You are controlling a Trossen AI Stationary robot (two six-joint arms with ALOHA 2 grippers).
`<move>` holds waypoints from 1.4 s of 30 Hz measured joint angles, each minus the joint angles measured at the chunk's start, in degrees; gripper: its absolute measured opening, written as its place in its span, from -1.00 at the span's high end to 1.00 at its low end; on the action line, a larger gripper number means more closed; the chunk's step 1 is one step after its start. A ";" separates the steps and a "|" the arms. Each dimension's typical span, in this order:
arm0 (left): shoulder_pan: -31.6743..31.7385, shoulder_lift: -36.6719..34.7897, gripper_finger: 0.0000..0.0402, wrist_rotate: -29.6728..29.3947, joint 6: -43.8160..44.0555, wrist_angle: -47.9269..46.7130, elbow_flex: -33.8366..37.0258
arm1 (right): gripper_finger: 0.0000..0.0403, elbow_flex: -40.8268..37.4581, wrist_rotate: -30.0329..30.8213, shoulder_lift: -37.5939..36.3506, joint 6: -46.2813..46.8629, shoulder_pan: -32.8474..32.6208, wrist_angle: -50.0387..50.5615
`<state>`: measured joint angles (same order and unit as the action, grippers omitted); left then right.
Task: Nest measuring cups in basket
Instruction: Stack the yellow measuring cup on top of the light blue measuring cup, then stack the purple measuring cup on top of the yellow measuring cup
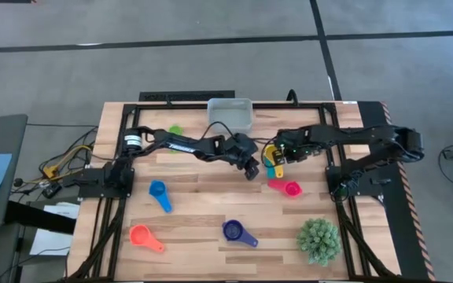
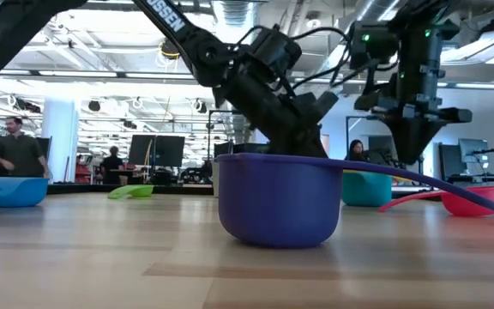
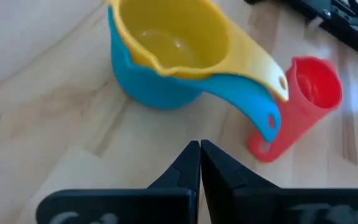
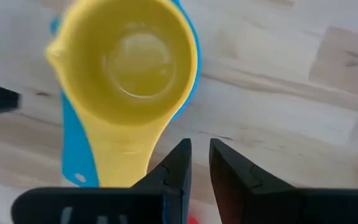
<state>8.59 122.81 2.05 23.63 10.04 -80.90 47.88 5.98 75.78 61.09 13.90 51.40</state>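
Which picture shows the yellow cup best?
The right wrist view: the yellow cup fills it, seen from above, nested in the teal cup. The left wrist view shows its side; the high view shows it tiny; the low view hides it.

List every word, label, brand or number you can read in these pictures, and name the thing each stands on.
"SSEN": white letters, the end of a longer word cut off by the frame, on the left arm in the low view.
White lettering on the left arm in the high view: too small to read.
Pale marks on the left gripper body: too blurred to read.
Nothing readable on the cups or basket.
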 joint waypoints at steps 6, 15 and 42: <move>0.30 0.98 1.00 0.42 1.37 1.70 0.01 | 0.60 -0.04 -0.05 4.70 0.66 -1.91 -1.52; 0.47 1.00 1.00 2.27 -0.35 1.66 -0.01 | 0.60 0.07 -1.36 6.57 1.17 -5.11 -8.89; 2.09 -8.83 1.00 10.71 -5.67 -10.92 -0.07 | 0.64 0.02 -3.17 -3.18 -9.60 -7.89 -11.76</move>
<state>10.68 113.98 12.76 17.96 -0.88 -80.97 47.90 2.82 72.59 51.49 6.01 39.64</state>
